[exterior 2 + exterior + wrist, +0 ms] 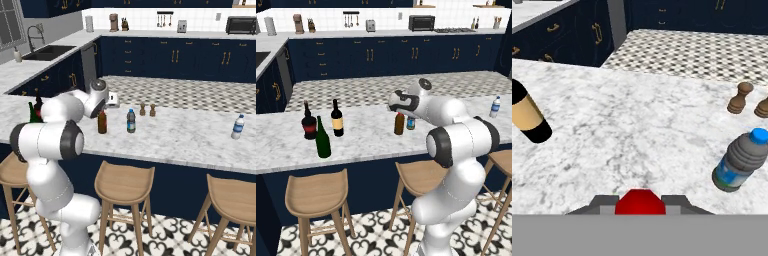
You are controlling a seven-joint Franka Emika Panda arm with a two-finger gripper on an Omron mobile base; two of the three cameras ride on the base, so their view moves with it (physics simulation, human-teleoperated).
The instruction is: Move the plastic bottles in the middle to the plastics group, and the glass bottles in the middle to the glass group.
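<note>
My gripper (399,112) (102,109) is shut on the neck of the amber-brown glass bottle (399,125) (102,123), which stands upright at counter level. Its red cap (639,201) sits between my fingertips in the hand view. Just to its right stands the bluish plastic bottle (411,123) (131,121) (739,161). The plain green bottle (322,139) stands at the left beside the glass group: a squat red-labelled bottle (309,123) and a slimmer yellow-labelled one (337,119) (527,116). The plastics group's clear water bottle (495,107) (238,127) stands far right.
Two small wooden shakers (147,109) (739,98) stand behind the bluish bottle. Wooden stools (318,196) (125,184) line the marble counter's near edge (331,165). Bare marble lies between the amber bottle and the wine bottles.
</note>
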